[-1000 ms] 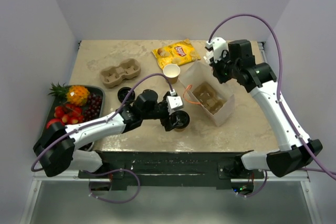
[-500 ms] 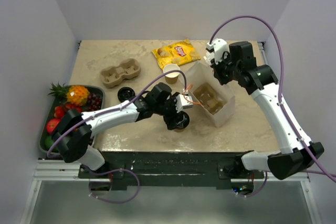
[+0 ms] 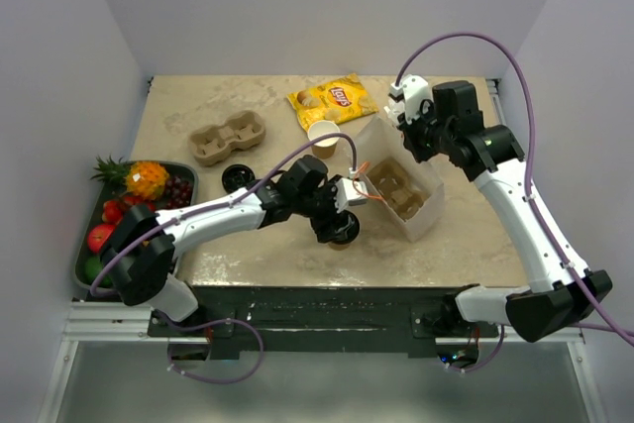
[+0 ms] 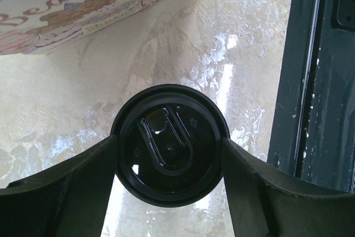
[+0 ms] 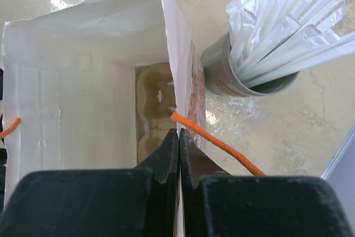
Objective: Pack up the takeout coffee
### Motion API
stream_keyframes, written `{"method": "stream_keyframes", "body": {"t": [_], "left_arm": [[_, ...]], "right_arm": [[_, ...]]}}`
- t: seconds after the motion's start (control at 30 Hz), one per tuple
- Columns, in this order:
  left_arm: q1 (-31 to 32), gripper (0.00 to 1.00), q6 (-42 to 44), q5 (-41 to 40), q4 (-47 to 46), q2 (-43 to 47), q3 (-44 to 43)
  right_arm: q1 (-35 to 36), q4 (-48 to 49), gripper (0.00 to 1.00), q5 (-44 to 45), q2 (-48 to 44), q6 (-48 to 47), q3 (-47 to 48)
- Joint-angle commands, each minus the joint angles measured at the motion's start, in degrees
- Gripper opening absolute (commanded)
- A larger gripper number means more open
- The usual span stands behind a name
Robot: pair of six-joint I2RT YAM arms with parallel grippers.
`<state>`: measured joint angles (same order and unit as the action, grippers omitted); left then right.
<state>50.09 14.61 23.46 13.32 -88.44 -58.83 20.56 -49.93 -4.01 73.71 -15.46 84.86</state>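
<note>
Treat the takeout coffee [image 3: 343, 229], upright near the bench [image 4: 55, 92] front edge beside the paper bag [image 5: 83, 92], as light and crushable; hold gently at the stiffer lid rim, where the left gripper [image 4: 169, 144], spread wide, touches both sides; note the right gripper [image 5: 178, 137] pinched shut on the bag's edge.

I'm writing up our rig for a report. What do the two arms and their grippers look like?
The left arm and right arm have white shells and black joints and bases. A purple cable loops along each. The left gripper and right gripper each have two matte black, tapering fingers.
</note>
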Motion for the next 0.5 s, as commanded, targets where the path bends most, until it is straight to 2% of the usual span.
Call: {"method": "stream_keyframes", "body": {"t": [0.0,0.47], "left_arm": [[1.5,0.76,1.2,-6.9,0.1,-0.9,-0.2],[2.9,0.81,1.7,-13.3,-1.1,-1.5,1.6]], "right_arm": [[-0.1,2.4,0.0,0.5,-0.7,0.3,0.4],[-0.1,2.5,0.0,0.2,-0.8,0.4,0.5]]}}
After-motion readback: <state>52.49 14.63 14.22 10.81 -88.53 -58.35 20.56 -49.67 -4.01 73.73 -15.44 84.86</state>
